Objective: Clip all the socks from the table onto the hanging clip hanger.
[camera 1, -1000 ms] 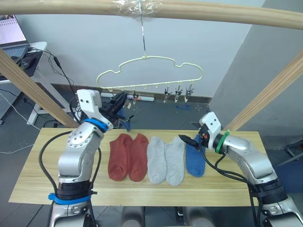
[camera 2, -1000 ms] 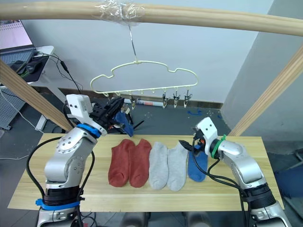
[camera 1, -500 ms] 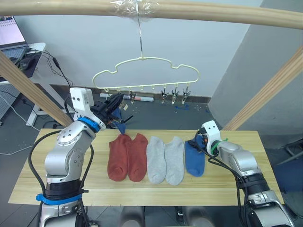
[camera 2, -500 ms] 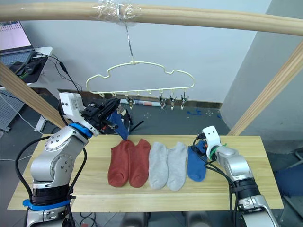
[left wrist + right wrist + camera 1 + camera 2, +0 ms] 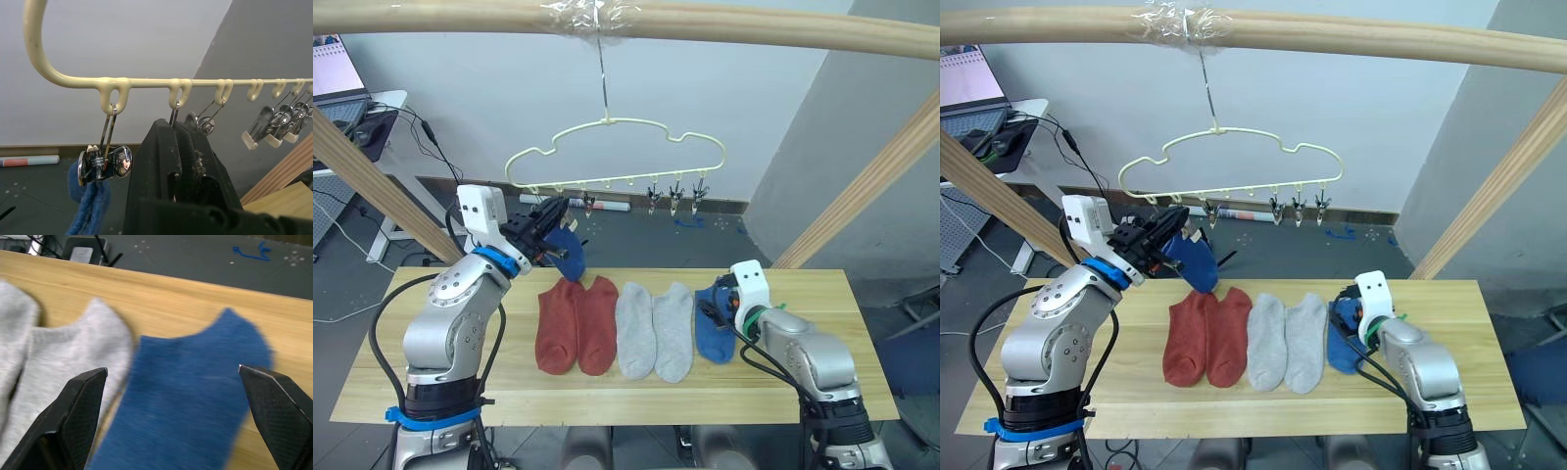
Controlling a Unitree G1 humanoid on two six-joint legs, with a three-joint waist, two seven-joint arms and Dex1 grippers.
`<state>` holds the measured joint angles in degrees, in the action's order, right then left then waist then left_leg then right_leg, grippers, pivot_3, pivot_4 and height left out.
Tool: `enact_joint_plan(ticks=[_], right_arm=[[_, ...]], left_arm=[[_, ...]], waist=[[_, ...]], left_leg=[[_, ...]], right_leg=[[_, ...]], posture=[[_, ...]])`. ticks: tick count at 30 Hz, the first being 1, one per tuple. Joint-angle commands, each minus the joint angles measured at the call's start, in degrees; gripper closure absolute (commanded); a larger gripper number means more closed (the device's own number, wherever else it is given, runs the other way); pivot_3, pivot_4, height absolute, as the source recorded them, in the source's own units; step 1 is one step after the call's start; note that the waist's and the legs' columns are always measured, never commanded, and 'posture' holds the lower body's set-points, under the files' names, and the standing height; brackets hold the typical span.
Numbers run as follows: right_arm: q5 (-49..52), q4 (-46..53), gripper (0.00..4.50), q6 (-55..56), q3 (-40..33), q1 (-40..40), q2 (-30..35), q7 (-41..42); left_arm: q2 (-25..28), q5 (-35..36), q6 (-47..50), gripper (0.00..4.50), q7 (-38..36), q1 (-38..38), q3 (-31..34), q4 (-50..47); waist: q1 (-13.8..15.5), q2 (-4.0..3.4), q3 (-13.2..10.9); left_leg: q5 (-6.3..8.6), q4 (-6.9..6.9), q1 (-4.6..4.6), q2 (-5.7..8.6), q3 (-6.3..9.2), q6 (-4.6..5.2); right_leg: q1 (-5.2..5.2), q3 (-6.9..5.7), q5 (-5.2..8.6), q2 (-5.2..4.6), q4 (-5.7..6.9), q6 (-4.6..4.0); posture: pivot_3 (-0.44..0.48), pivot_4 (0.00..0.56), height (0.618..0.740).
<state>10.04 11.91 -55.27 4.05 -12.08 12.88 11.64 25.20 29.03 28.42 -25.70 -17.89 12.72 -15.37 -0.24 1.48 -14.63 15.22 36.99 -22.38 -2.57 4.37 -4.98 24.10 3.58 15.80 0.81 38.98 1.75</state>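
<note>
Right wrist view: your right gripper (image 5: 173,416) has its fingers spread wide, either side of the blue sock (image 5: 188,401) lying flat on the table (image 5: 161,296), nothing gripped yet. Beside it lie two grey socks (image 5: 654,328), then two red socks (image 5: 576,323), all in a row on the planks.

Up on your left, the left gripper (image 5: 548,217) is raised to the hanger's clip row. Its fingers look pressed together right under the second clip in the wrist view, and they seem to pinch that clip. The other blue sock (image 5: 1191,260) hangs just beside those fingers, and its top sits in the first clip (image 5: 105,161) at the left end of the hanger (image 5: 617,147).

By my reckoning that makes one sock on, or nearly on, and five on the table still to go: one blue, two grey, two red. Most of the job is ahead of you.

No brand, label or writing can be read anywhere.
</note>
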Motion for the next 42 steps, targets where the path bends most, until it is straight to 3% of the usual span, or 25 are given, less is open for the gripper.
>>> enact_joint_plan(ticks=[1,16,19,26,30,37,42], right_arm=[[-2.4,-2.31,0.0,3.64,-0.94,-0.62,0.11,-2.33],[-4.08,-10.78,0.0,7.38,0.44,-1.6,-3.96,-2.7],[-6.31,-14.43,0.61,12.72,2.58,-0.42,-1.53,-0.75],[-10.32,-19.84,3.19,24.37,7.39,0.88,4.94,5.39],[-9.49,-18.27,4.48,29.26,7.51,1.15,8.77,11.32],[-3.83,-3.39,4.48,29.77,9.83,0.22,18.9,30.38],[5.84,8.62,4.48,19.67,10.86,-4.34,17.68,37.21]], left_arm=[[0.48,-0.08,0.3,4.48,-0.05,0.12,0.03,-0.52],[0.75,-0.59,-0.38,4.48,-0.38,0.09,-0.65,-0.16],[0.65,-0.57,-0.22,4.5,-0.09,0.36,-0.68,-0.66],[1.11,-0.95,-0.59,4.5,-0.45,0.78,-0.68,-0.42],[1.39,-0.65,-0.04,4.5,-0.7,0.66,-0.37,0.22],[2.52,9.31,9.88,4.5,-3.02,0.3,3.16,0.74],[1.82,29.25,25.07,4.5,3.57,-3.79,12.88,3.37]], waist=[[0.03,0.0,0.0],[-0.05,0.0,0.0],[-0.05,0.0,0.0],[-0.05,0.0,0.0],[0.08,0.01,0.0],[-0.53,0.01,-0.04],[-0.86,0.06,-0.07]], left_leg=[[0.0,0.0,0.0,0.0,-0.01,0.0],[0.0,-0.01,0.0,-0.02,-0.04,0.0],[0.0,-0.02,0.01,-0.02,-0.05,0.01],[0.0,-0.02,0.16,-0.02,-0.08,0.01],[0.0,0.0,0.17,0.0,-0.12,0.01],[0.01,-0.04,0.18,-0.04,-0.16,0.01],[0.01,-0.02,0.18,-0.07,-0.08,0.01]], right_leg=[[0.0,0.01,0.0,-0.01,-0.01,0.0],[0.02,0.04,-0.01,0.01,0.0,-0.01],[0.02,0.04,0.0,0.01,-0.01,-0.01],[-0.06,0.08,0.0,0.02,0.01,0.01],[-0.09,0.14,-0.02,0.01,0.0,0.05],[-0.05,0.18,-0.02,0.04,-0.01,0.07],[-0.06,0.11,-0.02,0.07,0.04,0.07]], posture=[[0.101,0.255,0.74],[0.109,0.257,0.74],[0.119,0.258,0.74],[0.122,0.259,0.74],[0.122,0.258,0.74],[0.115,0.255,0.74],[0.116,0.249,0.74]])
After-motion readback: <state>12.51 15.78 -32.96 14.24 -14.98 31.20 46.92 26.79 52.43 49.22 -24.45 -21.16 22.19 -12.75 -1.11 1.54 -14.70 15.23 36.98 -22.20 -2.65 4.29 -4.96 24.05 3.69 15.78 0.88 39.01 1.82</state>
